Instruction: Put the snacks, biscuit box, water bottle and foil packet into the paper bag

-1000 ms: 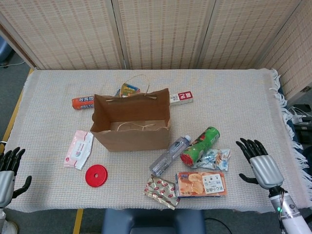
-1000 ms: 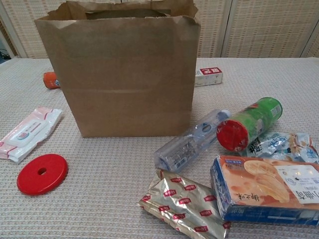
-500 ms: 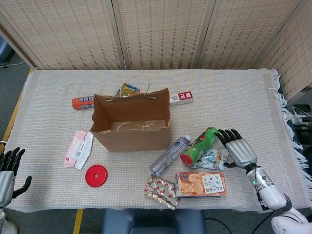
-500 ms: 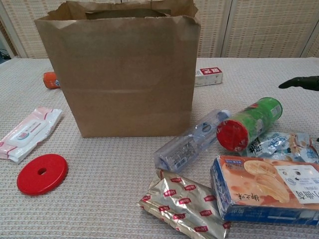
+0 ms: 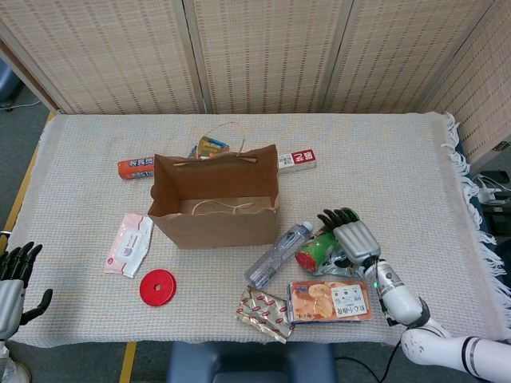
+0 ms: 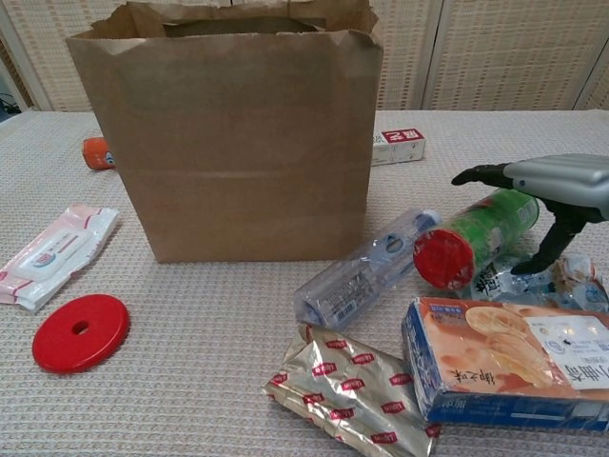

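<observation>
Right hand (image 5: 355, 237) hovers over the green snack can (image 6: 478, 236), fingers (image 6: 482, 174) spread and holding nothing.

The can lies on its side on the cloth-covered surface (image 5: 383, 167), red lid toward the camera, with the thumb hanging down beside it above a crinkled snack packet (image 6: 533, 273). The water bottle (image 6: 363, 270) lies just left of the can, the biscuit box (image 6: 514, 360) and foil packet (image 6: 354, 389) nearer the front edge. The paper bag (image 5: 214, 199) stands open and upright behind them. The left hand (image 5: 14, 275) rests off the surface's left corner, fingers apart and empty. A red disc (image 5: 157, 287) and a wipes pack (image 5: 129, 243) lie left of the bag.
</observation>
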Tool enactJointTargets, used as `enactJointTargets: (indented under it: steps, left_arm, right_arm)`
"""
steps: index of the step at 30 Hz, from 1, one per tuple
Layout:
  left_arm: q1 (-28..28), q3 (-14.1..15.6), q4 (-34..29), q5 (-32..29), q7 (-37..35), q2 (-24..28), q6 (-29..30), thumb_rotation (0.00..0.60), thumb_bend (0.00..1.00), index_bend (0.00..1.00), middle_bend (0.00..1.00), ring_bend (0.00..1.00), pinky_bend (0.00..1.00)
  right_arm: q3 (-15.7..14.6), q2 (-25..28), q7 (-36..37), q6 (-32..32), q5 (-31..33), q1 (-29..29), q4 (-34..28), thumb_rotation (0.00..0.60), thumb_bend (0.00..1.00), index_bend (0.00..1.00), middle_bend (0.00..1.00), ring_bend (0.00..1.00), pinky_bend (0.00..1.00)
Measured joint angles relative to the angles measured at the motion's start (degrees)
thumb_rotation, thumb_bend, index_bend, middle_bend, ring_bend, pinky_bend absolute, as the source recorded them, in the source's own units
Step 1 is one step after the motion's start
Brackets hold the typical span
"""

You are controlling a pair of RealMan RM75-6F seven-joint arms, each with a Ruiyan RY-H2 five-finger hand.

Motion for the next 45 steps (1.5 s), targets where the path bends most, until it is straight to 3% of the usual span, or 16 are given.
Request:
enactJointTargets:
  steps: [3, 7, 9, 12, 15, 23, 29, 32, 37, 45]
  left_arm:
    - [-0.1, 0.0, 0.0, 0.0, -0.2, 0.1, -0.2, 0.6, 0.38, 0.0, 0.0, 0.0, 0.0]
    - [-0.1, 0.0, -0.2, 0.0, -0.5, 0.2, -0.4, 0.6, 0.38, 0.0, 0.0, 0.0, 0.0]
    - [-0.2, 0.1, -0.2, 0.0, -0.7, 0.3, -0.4, 0.6, 0.38, 0.0, 0.0, 0.0, 0.0]
    - [-0.1, 0.1, -0.1, 0.1, -0.9, 0.4, -0.3, 0.6, 0.38, 0.0, 0.0, 0.0, 0.0]
    - [-0.1, 0.1, -0.1, 0.1, -1.2, 0.5, -0.3, 0.6, 0.38, 0.0, 0.0, 0.0, 0.0]
    - [0.0, 0.2, -0.1, 0.2, -0.8, 0.4, -0.1, 0.6, 0.38, 0.0, 0.0, 0.0, 0.0]
    - [0.0, 0.1, -0.2, 0.2, -0.4, 0.3, 0.0, 0.6, 0.38, 0.0, 0.0, 0.0, 0.0]
    - [0.0, 0.1, -0.1, 0.1, 0.0, 0.1, 0.1, 0.6, 0.37, 0.0, 0.0, 0.0, 0.0]
    - [-0.1, 0.0, 0.0, 0.1, 0.4, -0.1, 0.0, 0.6, 0.38, 0.0, 0.0, 0.0, 0.0]
    - [-0.2, 0.1, 0.1, 0.2, 0.0, 0.0, -0.2, 0.6, 0.38, 0.0, 0.0, 0.0, 0.0]
  right_arm:
    - [0.0, -2.3, -1.6, -0.1, 2.1, 1.4, 1.1, 0.6, 0.07, 0.02, 0.01, 0.0, 0.08]
    - [0.0, -5.3, -3.2, 0.6, 4.2, 2.8, 2.7, 0.6, 0.22, 0.17, 0.17, 0.09, 0.16]
    - [0.0, -6.7, -4.2, 1.5, 4.8, 3.4, 3.6, 0.6, 0.31, 0.33, 0.33, 0.29, 0.3]
    - [-0.3, -7.5, -5.1, 3.0, 5.0, 3.8, 3.9, 0.6, 0.38, 0.52, 0.53, 0.57, 0.6]
    - [-0.7, -7.0, -5.0, 4.4, 3.8, 3.7, 3.2, 0.6, 0.4, 0.61, 0.61, 0.65, 0.7]
    - [-0.7, -0.8, -0.1, 7.2, 0.1, 2.0, -2.0, 0.6, 0.4, 0.63, 0.61, 0.66, 0.71]
    - [1.1, 4.7, 8.1, 10.0, -3.3, 0.1, -6.5, 0.6, 0.4, 0.63, 0.61, 0.66, 0.71]
    - [3.5, 7.1, 11.9, 12.8, -5.5, -0.5, -8.5, 0.6, 0.4, 0.63, 0.61, 0.66, 0.71]
    - [10.0, 9.1, 13.7, 17.6, -7.3, 0.4, -12.0, 0.6, 0.4, 0.63, 0.61, 0.66, 0.71]
    - [21.0, 6.5, 7.5, 23.7, -4.6, 8.0, -17.8, 0.6, 0.4, 0.63, 0.62, 0.66, 0.71]
